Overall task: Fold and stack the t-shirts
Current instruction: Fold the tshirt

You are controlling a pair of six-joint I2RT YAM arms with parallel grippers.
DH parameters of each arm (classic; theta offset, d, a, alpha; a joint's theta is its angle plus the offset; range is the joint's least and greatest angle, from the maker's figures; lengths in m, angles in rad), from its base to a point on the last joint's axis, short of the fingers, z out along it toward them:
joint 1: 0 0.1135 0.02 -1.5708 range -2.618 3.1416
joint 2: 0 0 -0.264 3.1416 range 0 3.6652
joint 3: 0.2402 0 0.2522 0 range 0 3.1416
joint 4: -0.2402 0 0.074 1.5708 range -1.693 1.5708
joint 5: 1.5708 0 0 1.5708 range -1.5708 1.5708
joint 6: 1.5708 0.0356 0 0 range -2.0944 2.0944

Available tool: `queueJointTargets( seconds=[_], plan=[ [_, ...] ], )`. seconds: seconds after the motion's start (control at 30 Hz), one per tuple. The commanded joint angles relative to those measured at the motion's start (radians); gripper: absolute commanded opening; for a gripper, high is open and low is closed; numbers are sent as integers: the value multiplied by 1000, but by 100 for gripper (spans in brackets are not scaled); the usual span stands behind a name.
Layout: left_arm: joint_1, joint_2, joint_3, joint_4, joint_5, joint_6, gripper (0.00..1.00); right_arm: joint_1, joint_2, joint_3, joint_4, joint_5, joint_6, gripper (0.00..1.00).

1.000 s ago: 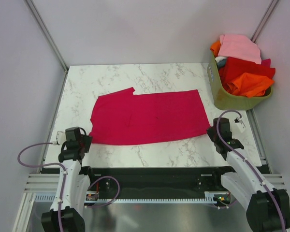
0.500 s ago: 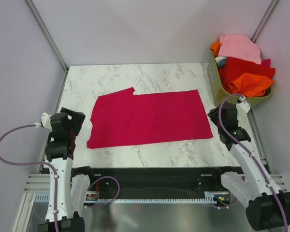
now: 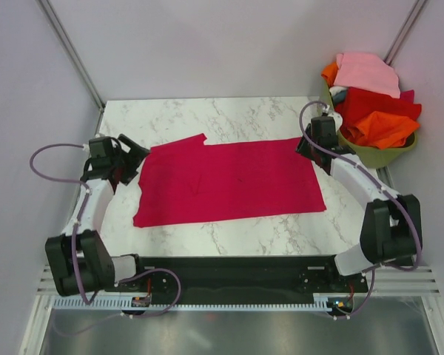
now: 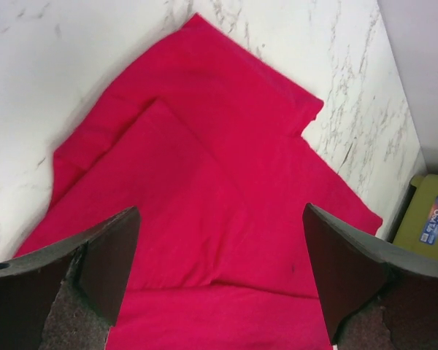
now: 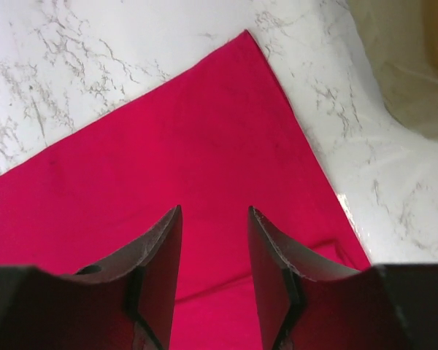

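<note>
The white, grey-veined marble table [image 3: 229,238] carries one crimson t-shirt [image 3: 229,181], spread flat as a long band. There is a small notch in its far edge and a doubled layer at its left end. Marble shows on every side of the shirt. Past the shirt's right end stands an olive basket [image 3: 381,157] — whether on the tabletop or just off it is unclear.

Left wrist view: crimson t-shirt [image 4: 204,219] cut off below, basket [image 4: 410,227] clipped at right, label [image 4: 432,217] unreadable
</note>
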Motion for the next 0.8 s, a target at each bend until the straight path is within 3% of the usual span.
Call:
queueJointTargets(
  seconds=[0.0, 0.33, 0.53, 0.77],
  plan=[
    [-5, 107, 115, 183, 72, 30, 100, 3, 106, 123, 18, 47, -88, 49],
    [-51, 518, 394, 219, 59, 52, 100, 1, 502, 451, -34, 171, -137, 49],
    [-89, 573, 468, 222, -7, 73, 100, -2, 647, 596, -34, 221, -148, 49],
    [-127, 589, 519, 329, -40, -80, 100, -10, 766, 711, -36, 225, -120, 49]
  ],
)
